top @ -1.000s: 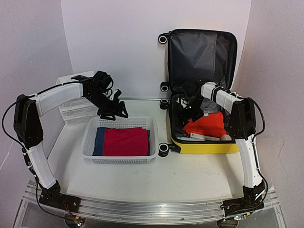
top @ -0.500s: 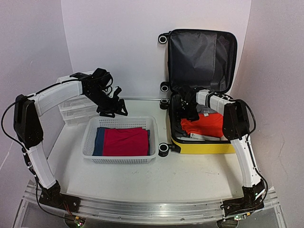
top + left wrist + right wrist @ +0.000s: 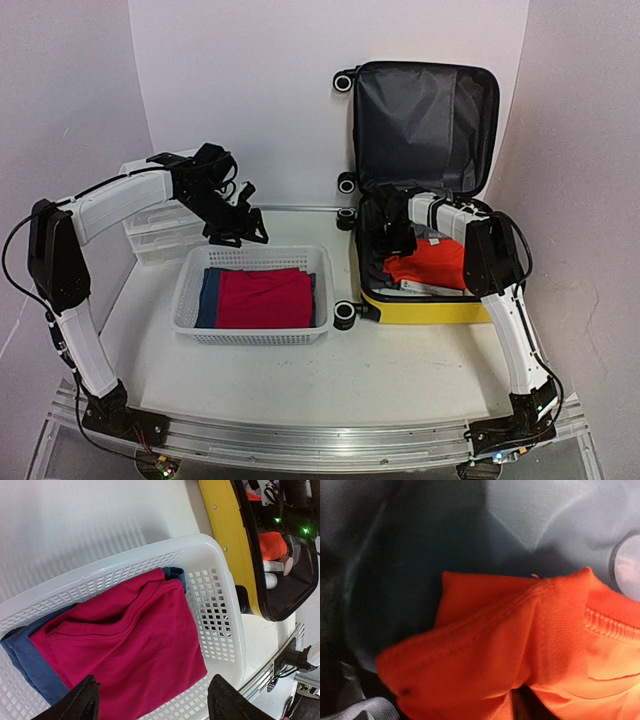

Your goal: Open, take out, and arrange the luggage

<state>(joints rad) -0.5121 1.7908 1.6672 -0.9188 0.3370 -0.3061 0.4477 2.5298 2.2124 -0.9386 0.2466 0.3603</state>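
Note:
The yellow luggage point(image 3: 430, 311) lies open at the right, its dark grey lined lid point(image 3: 425, 115) standing up against the back wall. An orange shirt point(image 3: 435, 262) lies in its lower half, with white items beside it. My right gripper point(image 3: 400, 238) is down inside the luggage at the shirt's left edge. In the right wrist view the orange shirt point(image 3: 520, 645) bunches toward the jaws and hides the fingers. My left gripper point(image 3: 238, 226) hangs open and empty over the back rim of the white mesh basket point(image 3: 190, 290); it also shows in the left wrist view point(image 3: 155, 690).
The basket point(image 3: 220, 580) holds a folded red shirt point(image 3: 125, 640) on a blue garment point(image 3: 30, 660). A white plastic drawer unit point(image 3: 155, 238) stands behind the left arm. The luggage's yellow shell point(image 3: 225, 525) lies just right of the basket.
My right gripper has moved left and lower inside the luggage, and the orange shirt has sunk flatter. The left arm has hardly moved.

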